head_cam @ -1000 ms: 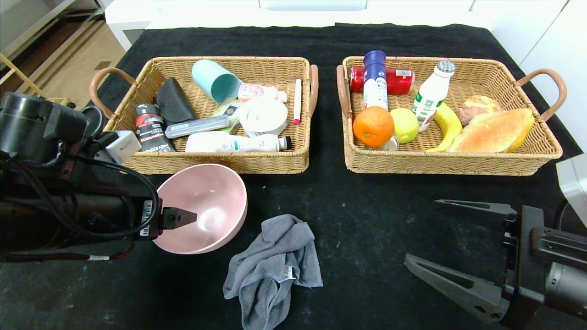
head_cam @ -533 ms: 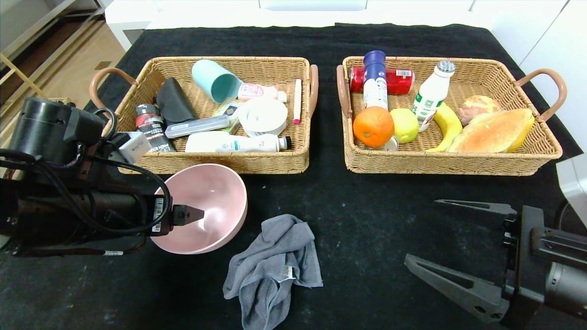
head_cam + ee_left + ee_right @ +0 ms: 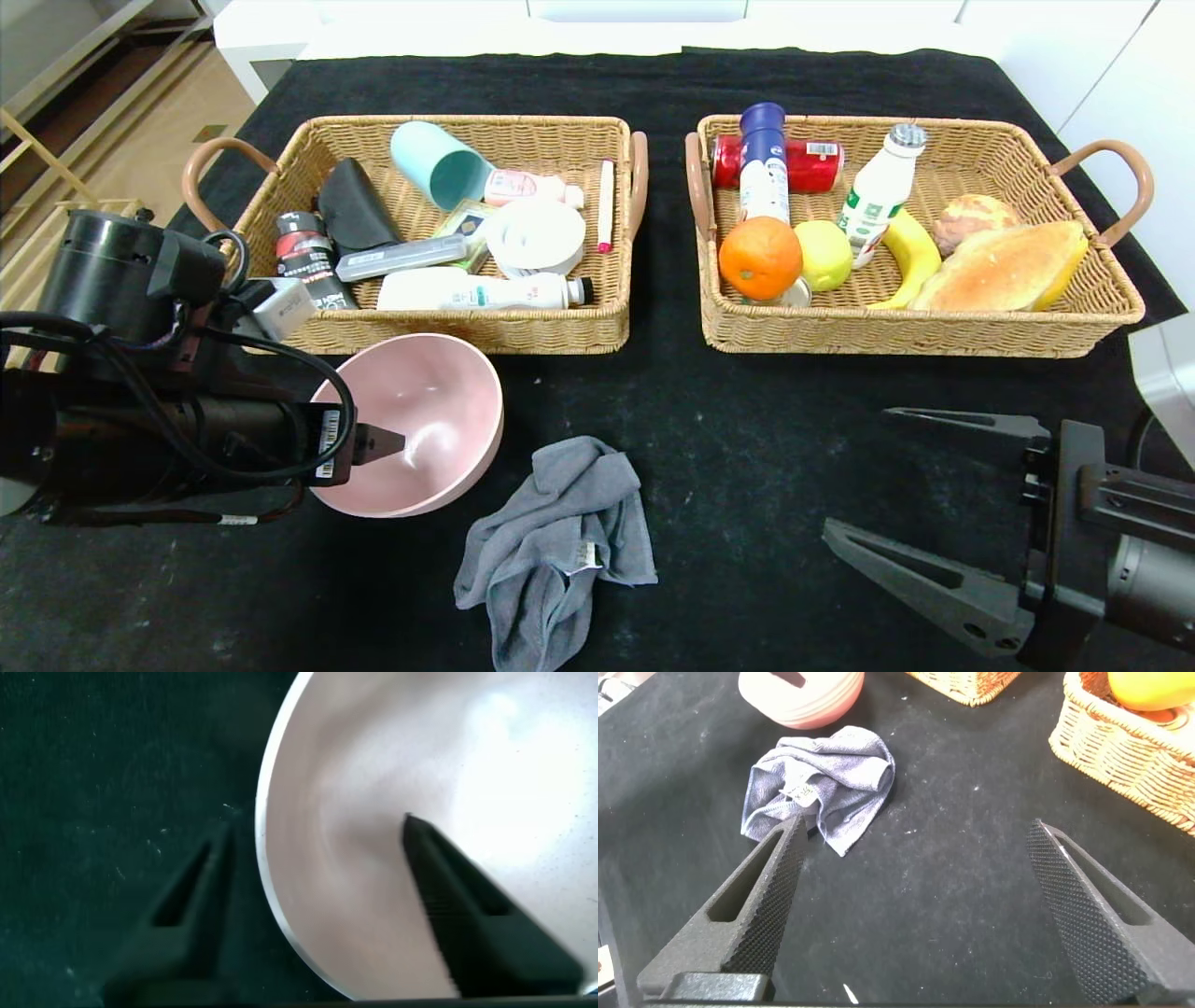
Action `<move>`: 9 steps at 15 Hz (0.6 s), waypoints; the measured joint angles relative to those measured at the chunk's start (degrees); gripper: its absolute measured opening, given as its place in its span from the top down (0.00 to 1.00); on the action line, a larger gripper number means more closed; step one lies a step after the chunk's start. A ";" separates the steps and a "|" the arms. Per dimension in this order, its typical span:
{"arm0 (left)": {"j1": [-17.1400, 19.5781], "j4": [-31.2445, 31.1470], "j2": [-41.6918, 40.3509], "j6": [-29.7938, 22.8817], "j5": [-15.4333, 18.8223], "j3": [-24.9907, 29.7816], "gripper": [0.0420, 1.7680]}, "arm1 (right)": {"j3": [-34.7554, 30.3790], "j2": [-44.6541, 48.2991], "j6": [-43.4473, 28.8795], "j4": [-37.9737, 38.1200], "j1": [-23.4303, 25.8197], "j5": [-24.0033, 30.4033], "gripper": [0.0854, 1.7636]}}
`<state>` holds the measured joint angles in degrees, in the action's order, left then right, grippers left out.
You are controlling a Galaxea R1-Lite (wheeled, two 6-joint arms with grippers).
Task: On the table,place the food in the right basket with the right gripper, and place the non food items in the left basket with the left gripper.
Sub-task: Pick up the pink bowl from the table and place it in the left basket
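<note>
Your left gripper [image 3: 313, 873] reaches steeply down from the near left, jaws apart astride the left rim of the pink bowl [image 3: 420, 411] on the black table [image 3: 728, 439], while your right gripper [image 3: 924, 509] idles wide open near right.

The table [image 3: 747, 448] carries the left basket [image 3: 429, 331], the right basket [image 3: 896, 331], a pink bowl [image 3: 439, 411] and a grey cloth [image 3: 560, 532].

The left gripper [image 3: 313, 873] straddles the bowl's [image 3: 439, 411] left rim, one finger inside, one outside, not clamped. The right gripper [image 3: 896, 485] hovers right of the bowl, fingers spread wide.
</note>
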<state>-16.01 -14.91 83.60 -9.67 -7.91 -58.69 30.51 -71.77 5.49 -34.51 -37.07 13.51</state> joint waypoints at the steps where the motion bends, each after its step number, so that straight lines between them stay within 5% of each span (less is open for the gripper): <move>1: 0.00 0.00 0.02 0.00 -0.02 0.00 0.36 | -0.01 -0.01 0.00 0.01 0.00 0.02 0.03; 5: 0.00 -0.16 0.07 0.00 -0.02 0.12 0.64 | -0.06 -0.11 -0.01 0.00 0.00 0.02 0.03; 6: 0.07 0.22 0.07 -0.13 0.12 0.34 0.96 | -0.09 -0.11 -0.01 0.00 0.00 0.05 0.03; 9: 0.11 0.20 -0.01 -0.11 0.09 0.72 0.92 | -0.12 -0.17 -0.01 0.01 0.00 0.07 0.03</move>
<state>-15.90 -14.71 83.59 -9.78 -7.83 -57.97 30.39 -71.94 5.47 -34.50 -37.07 13.58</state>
